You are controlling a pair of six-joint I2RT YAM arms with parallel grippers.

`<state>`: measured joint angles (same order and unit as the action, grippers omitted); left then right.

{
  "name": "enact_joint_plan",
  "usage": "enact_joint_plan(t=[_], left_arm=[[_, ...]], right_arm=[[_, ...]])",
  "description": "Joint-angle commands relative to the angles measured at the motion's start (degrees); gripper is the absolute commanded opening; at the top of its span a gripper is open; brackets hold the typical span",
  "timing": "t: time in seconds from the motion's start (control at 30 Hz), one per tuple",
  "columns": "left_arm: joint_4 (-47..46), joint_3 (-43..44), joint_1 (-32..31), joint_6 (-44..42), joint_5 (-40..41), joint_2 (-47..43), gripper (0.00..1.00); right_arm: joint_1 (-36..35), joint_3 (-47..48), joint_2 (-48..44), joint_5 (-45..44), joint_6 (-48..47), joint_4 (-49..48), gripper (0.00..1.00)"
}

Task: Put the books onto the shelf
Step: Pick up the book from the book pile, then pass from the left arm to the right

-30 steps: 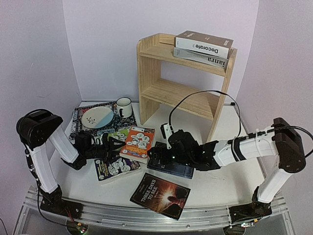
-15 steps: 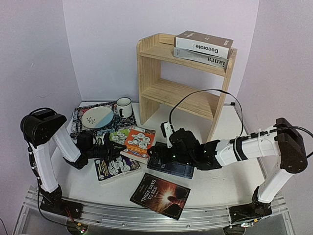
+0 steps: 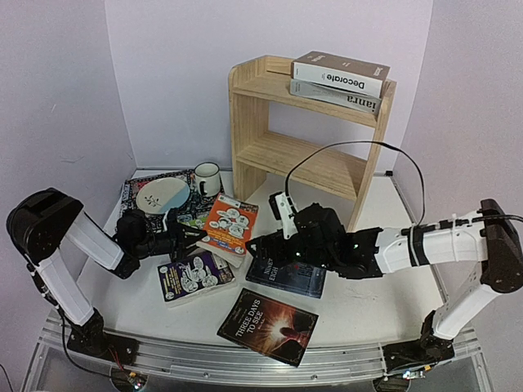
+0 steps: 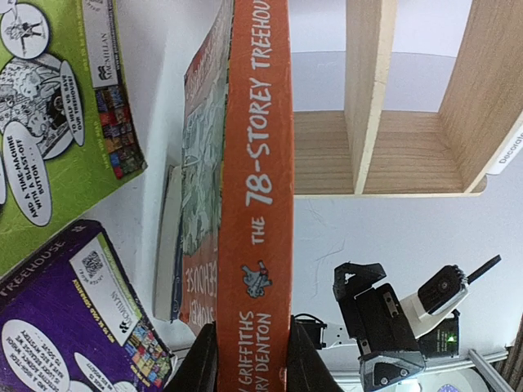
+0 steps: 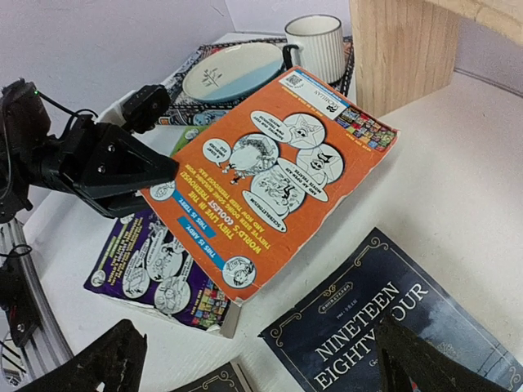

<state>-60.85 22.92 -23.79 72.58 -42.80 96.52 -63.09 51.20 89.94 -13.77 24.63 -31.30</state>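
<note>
change: a second ago the left gripper (image 3: 189, 239) stood wide beside the orange book (image 3: 230, 229); now it is clamped on the spine, and that edge is tipped up.
meaning: the pick looks under way; the carry to the shelf (image 3: 245, 122) is not yet done.
right gripper (image 5: 245, 359): jaws wide, empty, low over the blue book (image 5: 392, 327).
placed: decorate (image 3: 339, 72) on the grey book (image 3: 343, 98), top tier.
left on table (image 3: 384, 302): green book (image 4: 49, 106), purple book (image 3: 194, 276), blue book, dark book (image 3: 268, 325).
left wrist only: fingers (image 4: 204, 363) either side of the spine.
right wrist only: orange cover slanting above the purple book.
top view and left wrist: the shelf's top tier.
</note>
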Motion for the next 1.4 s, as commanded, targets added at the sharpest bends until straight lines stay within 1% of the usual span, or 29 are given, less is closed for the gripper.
enact_joint_plan(t=[0.0,0.07,0.13,0.2,0.3,0.4,0.53,0.6,0.67,0.77,0.87,1.07,1.17,1.3,1.37], left_arm=[[-4.95,-0.45,0.30,0.88,-0.68,-6.95,0.00],[-3.54,-0.88,0.24,0.70,-0.38,-9.49,0.00],[1.02,-0.94,0.28,-1.07,0.65,-12.83,0.00],[8.29,-0.55,0.27,-4.87,2.14,-17.40,0.00],[23.80,1.68,0.28,-11.60,5.40,-24.77,0.00],[34.09,3.57,0.30,-15.94,7.77,-31.65,0.00],[46.42,8.03,0.26,-20.67,8.56,-37.73,0.00],[55.45,12.01,0.32,-24.90,9.81,-40.13,0.00],[65.65,16.69,0.28,-28.94,11.22,-41.93,0.00],[74.93,21.94,0.32,-32.40,12.77,-44.24,0.00],[82.43,25.26,0.32,-34.55,14.43,-46.21,0.00],[97.01,34.23,0.31,-41.04,23.53,-48.54,0.00],[102.92,38.41,0.31,-44.18,27.45,-48.90,0.00],[112.67,45.50,0.30,-50.80,31.58,-47.80,0.00],[115.13,47.87,0.31,-53.39,31.80,-47.65,0.00]], right_arm=[[-0.25,-0.76,-4.98,1.27,-3.66,0.88,0.98],[-0.27,-1.38,-6.34,1.42,-4.35,1.19,0.98],[-0.27,-2.06,-7.86,1.27,-4.80,1.28,0.98],[-0.26,-2.48,-9.25,0.91,-5.11,1.54,0.98],[-0.24,-2.95,-10.54,0.62,-5.42,2.17,0.98],[-0.25,-3.28,-11.55,0.58,-5.62,2.71,0.98],[-0.26,-3.46,-12.47,0.70,-5.92,3.27,0.98],[-0.25,-3.34,-12.80,0.88,-6.19,3.62,0.98],[-0.25,-2.97,-13.04,1.26,-6.49,4.14,0.98],[-0.24,-2.35,-13.28,1.77,-6.81,4.95,0.98],[-0.28,-2.00,-13.38,2.21,-6.92,5.44,0.98],[-0.28,-1.90,-13.25,2.64,-6.78,5.48,0.98],[-0.27,-1.89,-13.25,2.80,-6.79,5.76,0.98],[-0.26,-1.40,-13.36,2.72,-7.33,7.00,0.98],[-0.22,-0.92,-13.39,2.70,-7.61,7.73,0.98]])
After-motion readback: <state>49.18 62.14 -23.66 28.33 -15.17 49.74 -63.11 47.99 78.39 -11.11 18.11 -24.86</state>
